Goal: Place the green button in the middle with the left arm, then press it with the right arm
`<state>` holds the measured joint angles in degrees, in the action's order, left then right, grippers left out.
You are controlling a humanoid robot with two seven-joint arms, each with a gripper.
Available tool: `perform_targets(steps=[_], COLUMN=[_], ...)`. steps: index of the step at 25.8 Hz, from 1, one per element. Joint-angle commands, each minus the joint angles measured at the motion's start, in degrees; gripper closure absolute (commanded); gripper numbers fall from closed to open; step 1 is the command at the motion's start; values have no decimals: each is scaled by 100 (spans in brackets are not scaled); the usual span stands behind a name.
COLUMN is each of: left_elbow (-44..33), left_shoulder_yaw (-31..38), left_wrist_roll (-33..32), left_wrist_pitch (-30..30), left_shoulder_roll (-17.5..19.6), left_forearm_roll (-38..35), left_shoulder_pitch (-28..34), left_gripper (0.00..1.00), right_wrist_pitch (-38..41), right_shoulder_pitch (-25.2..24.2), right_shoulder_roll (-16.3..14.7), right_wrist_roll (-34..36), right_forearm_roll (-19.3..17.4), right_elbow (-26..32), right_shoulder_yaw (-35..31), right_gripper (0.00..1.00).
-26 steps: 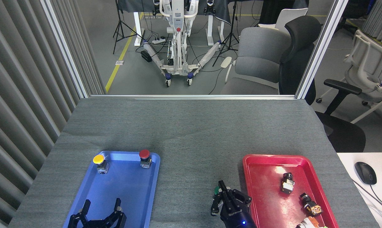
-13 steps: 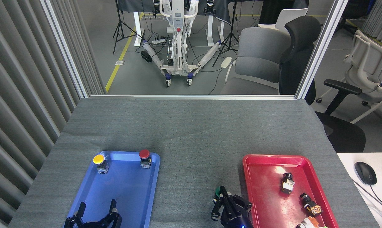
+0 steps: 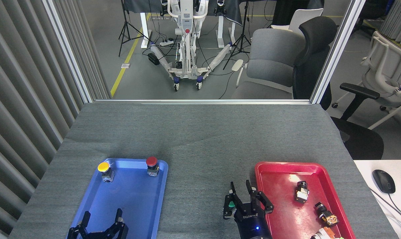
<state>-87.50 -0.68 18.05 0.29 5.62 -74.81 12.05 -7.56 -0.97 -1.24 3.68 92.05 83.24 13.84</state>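
The green button stands on the dark grey mat just left of the red tray; only a small patch of its green cap shows behind my right gripper. My right gripper, with white ROBOTIQ lettering, is right over and against the button, its fingers spread open. My left gripper is open at the bottom edge, low over the near end of the blue tray, with nothing between its fingers. The middle of the mat is bare grey felt.
A yellow button and a red button stand at the blue tray's far end. The red tray holds several small dark parts. A white desk with a mouse adjoins on the right. Chairs stand beyond the table's far edge.
My right gripper's fingers have spread from shut to open at the green button. My left gripper has barely moved.
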Motion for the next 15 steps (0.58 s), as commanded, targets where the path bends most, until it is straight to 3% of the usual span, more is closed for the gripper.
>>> perform_targets(steps=[1,8,15], left_elbow=[-12,-30,-30], left_shoulder_yaw=[-2,-2,-2], left_wrist_roll=[-3,-12,-47], left_wrist_pitch=[-2,-2,-2], left_shoulder_roll=[0,0,0], left_forearm_roll=[2,2,10], left_shoulder_pitch=[-1,8,8], left_gripper=[1,1,1], right_wrist_pitch=[-18,9,26], right_shoulder_pitch=[-61,-668,-808], right_shoulder_roll=[-17,-245,-351], right_wrist_roll=[19,19,28], right_forearm_roll=[-11,-20,-99], right_elbow=[315,711,799], right_shoulder_yaw=[-197,-927,-1041], right_gripper=[1,0,0])
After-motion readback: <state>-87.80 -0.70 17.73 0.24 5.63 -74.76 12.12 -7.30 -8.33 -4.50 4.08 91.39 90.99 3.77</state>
